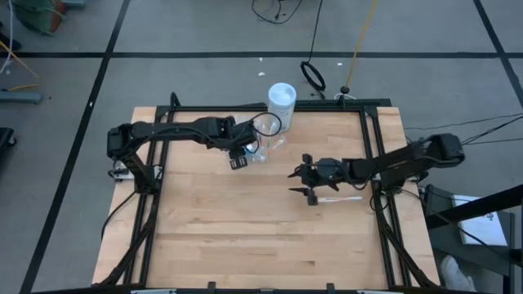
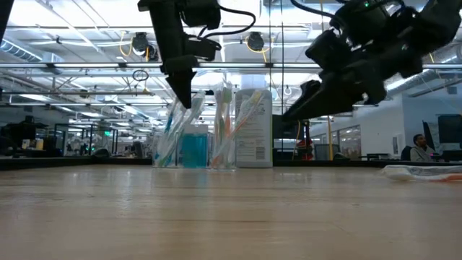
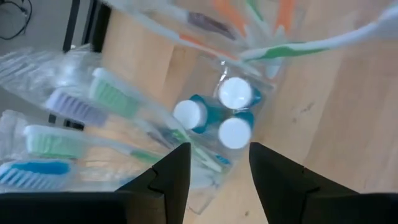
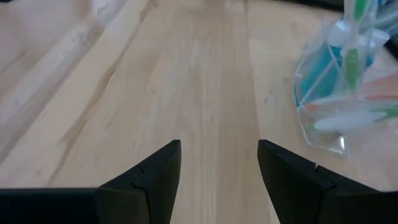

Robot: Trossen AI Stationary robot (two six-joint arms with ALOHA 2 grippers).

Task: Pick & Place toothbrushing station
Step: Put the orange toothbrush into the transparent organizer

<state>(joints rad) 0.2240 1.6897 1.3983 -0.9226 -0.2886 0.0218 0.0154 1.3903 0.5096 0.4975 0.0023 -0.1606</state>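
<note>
Three white-capped tubes in one toothbrushing station

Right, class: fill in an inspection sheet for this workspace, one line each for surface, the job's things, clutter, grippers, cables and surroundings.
Surface: wooden table, mostly bare.
Job's things: toothbrushing station stands upright near the far edge, holding toothbrushes and blue bottles.
Clutter: white tub behind the station; a wrapped item lies under the right arm.
Grippers: left gripper open, above the station, nothing held; right gripper open over bare wood, empty.
Cables: black loops on the floor beyond the table.
Surroundings: a seated person far behind.
</note>
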